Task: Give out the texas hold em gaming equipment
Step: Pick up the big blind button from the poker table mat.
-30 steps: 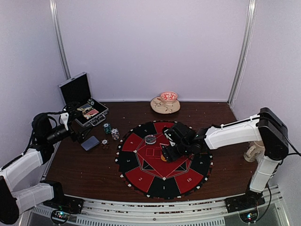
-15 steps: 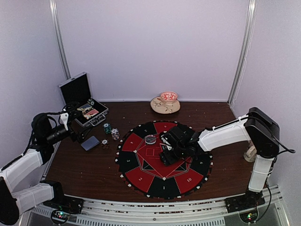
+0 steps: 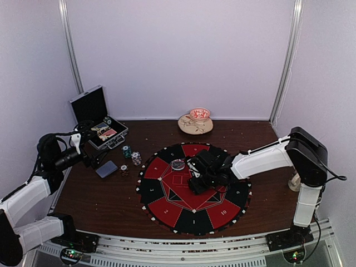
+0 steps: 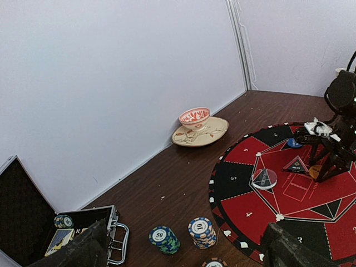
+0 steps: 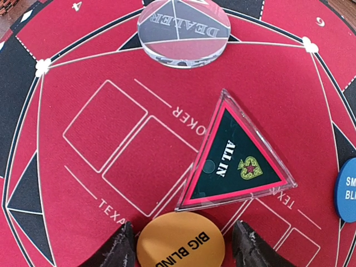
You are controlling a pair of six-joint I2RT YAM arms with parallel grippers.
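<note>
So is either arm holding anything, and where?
Nothing held yet. The right end effector straddles the orange disc at its edges; the left end effector is empty.

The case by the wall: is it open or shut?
Open: the case has its lid raised; chips show inside.

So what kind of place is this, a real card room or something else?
Most likely a robot test booth, not a card room: plain white panel walls, a left arm and right arm mounted at a metal rail, and a poker mat on the table.
</note>
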